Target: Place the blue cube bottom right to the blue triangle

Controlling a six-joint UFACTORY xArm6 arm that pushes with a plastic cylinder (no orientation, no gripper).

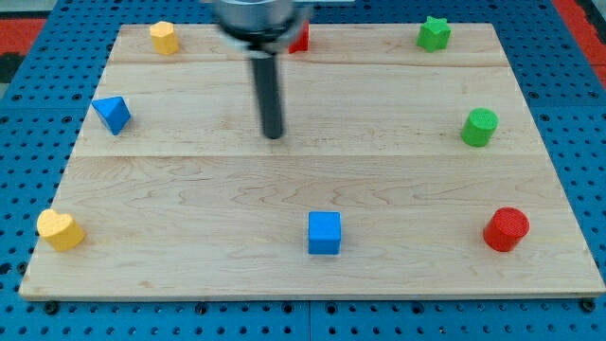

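Note:
The blue cube [324, 233] sits near the view's bottom centre of the wooden board [189, 189]. The blue triangle [113, 114] lies at the view's left, in the upper half. My tip [274, 134] rests on the board at the upper middle, above the cube and a little to its left, and well to the right of the triangle. It touches no block.
A yellow block [164, 37] at the top left, a yellow heart [60, 230] at the bottom left. A red block [300, 39] partly hidden behind the rod at the top. A green star [434, 33], a green cylinder [479, 127] and a red cylinder [506, 229] on the right.

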